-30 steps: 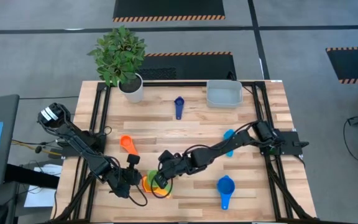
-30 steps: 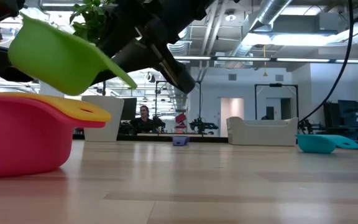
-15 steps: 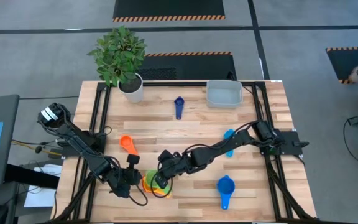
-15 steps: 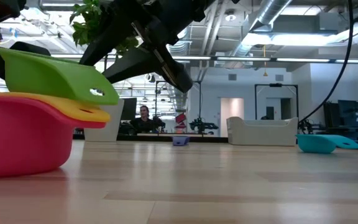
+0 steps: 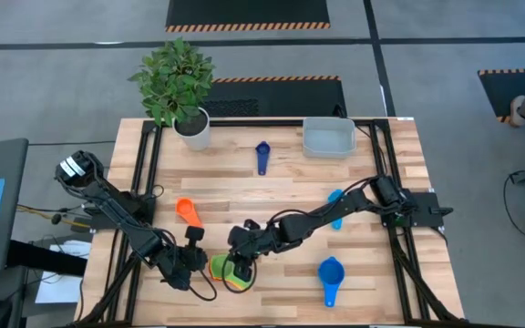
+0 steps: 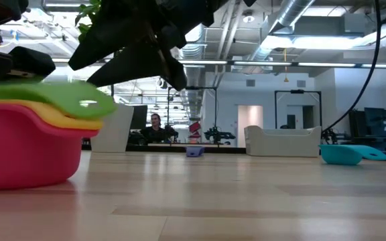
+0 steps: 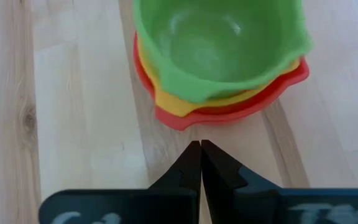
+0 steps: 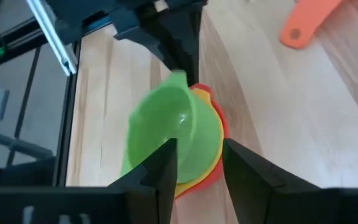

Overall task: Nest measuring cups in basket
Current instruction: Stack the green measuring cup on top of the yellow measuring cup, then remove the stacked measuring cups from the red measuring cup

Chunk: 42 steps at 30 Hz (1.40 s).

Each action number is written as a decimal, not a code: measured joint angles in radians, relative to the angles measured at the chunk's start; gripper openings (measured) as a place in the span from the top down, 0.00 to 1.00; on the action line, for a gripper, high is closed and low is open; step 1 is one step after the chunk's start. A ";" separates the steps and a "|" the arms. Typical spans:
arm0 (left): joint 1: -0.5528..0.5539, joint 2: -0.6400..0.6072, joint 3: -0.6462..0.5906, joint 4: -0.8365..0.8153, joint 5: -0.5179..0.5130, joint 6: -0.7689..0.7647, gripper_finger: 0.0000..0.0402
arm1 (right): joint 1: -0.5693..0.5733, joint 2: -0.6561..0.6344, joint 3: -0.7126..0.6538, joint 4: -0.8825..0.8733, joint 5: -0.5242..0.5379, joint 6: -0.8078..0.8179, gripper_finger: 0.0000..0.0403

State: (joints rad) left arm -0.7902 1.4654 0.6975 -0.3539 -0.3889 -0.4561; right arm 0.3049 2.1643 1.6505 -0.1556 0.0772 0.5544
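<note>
Loosely parted fingers (image 8: 238,168) astride green cup (image 8: 160,134)

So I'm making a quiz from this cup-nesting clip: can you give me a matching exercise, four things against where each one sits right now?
Things:
1. green cup
2. orange cup
3. basket
4. left gripper

Places:
A. far edge of the table, holding nothing
B. shut, beside the cup stack
C. alone on the wood, left of centre
D. nested on the yellow and red cups

Pairs: 1-D, 2-C, 3-A, 4-B
</note>
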 joint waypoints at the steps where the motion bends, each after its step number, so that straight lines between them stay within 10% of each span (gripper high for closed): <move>1: 0.000 0.000 0.000 -0.002 0.000 0.000 1.00 | -0.001 0.000 0.000 0.004 0.000 -0.012 0.64; 16: -0.001 -0.104 0.000 -0.164 -0.070 -0.136 1.00 | -0.015 -0.078 -0.001 -0.139 0.014 0.040 0.69; 25: 0.000 -0.376 0.001 -0.489 -0.361 -0.489 1.00 | -0.013 -0.211 -0.020 -0.535 0.326 0.133 0.72; 42: 0.006 -0.351 -0.082 -0.507 -0.452 -0.625 0.98 | -0.017 -0.715 -0.717 -0.876 0.343 0.920 0.82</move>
State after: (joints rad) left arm -0.7841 1.1149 0.6156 -0.8605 -0.8412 -1.0810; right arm 0.2881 1.4494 0.9330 -1.0313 0.4202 1.4746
